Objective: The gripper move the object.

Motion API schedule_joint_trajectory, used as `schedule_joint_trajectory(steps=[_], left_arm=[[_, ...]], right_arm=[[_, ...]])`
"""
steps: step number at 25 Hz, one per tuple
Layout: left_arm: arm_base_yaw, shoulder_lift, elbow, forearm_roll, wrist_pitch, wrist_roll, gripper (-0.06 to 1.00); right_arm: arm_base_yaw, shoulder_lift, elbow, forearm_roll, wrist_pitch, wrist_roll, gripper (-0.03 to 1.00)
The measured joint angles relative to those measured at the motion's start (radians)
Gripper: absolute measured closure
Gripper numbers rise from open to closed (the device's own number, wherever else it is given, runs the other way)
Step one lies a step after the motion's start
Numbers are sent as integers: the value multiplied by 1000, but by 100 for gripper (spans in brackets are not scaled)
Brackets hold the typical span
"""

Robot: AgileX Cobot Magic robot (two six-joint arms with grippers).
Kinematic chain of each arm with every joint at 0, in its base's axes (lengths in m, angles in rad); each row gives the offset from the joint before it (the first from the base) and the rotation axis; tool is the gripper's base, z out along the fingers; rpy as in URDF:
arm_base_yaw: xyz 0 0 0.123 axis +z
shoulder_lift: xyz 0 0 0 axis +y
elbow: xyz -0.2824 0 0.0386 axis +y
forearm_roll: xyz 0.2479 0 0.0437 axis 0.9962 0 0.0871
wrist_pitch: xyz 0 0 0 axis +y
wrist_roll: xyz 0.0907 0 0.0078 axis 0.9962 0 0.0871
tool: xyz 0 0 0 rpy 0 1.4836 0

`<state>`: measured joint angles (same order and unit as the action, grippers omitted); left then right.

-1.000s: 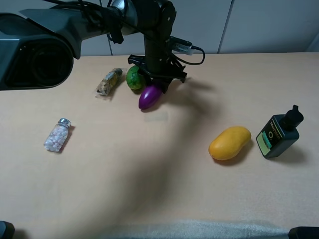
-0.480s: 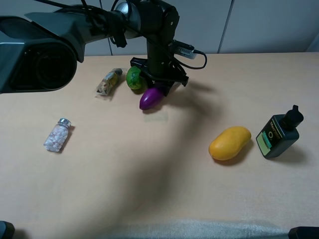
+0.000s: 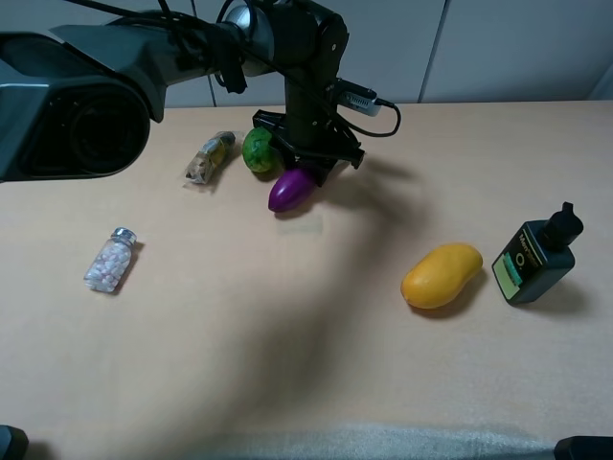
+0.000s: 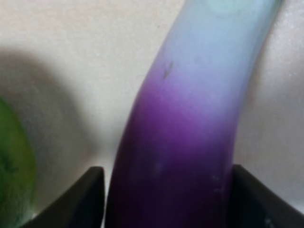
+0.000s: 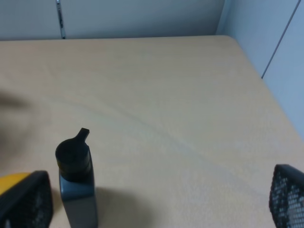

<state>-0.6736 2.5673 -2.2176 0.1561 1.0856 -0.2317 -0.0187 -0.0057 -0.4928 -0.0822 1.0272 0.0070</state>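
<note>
Beige matte worktop [image 3: 287, 364], pale grey wall panels [image 3: 498, 48] behind. Near the far edge, left gripper [image 3: 305, 169] clamped on the object [image 3: 290, 190], dark blocky fingers [image 4: 80, 202] pressed against both sides of its purple body. Just beside the round green lime [image 3: 257, 150], tilted, tip low; resting or lifted, hard to tell. Compared with half a second ago, practically no shift; against a second ago, wrist a touch further right. Glossy skin, purple fading to white, long and curved. Smooth yellow mango [image 3: 441, 275] and boxy dark bottle [image 3: 533, 257] well apart on the right. Over there too, right gripper [image 5: 156, 197] spread wide, holding nothing.
</note>
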Motion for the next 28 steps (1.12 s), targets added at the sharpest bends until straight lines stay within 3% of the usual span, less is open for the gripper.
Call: schedule_joint_trajectory(steps=[4, 7, 18, 28], left_arm=[[0, 1, 0, 1, 0, 0, 19], [0, 1, 0, 1, 0, 0, 16], [-13, -119, 0, 22, 25, 1, 15], [-13, -372, 29, 155, 101, 7, 15]], right_arm=[[0, 0, 0, 0, 0, 0, 27], [0, 0, 0, 0, 0, 0, 27], [0, 0, 0, 0, 0, 0, 27], [0, 0, 0, 0, 0, 0, 27]])
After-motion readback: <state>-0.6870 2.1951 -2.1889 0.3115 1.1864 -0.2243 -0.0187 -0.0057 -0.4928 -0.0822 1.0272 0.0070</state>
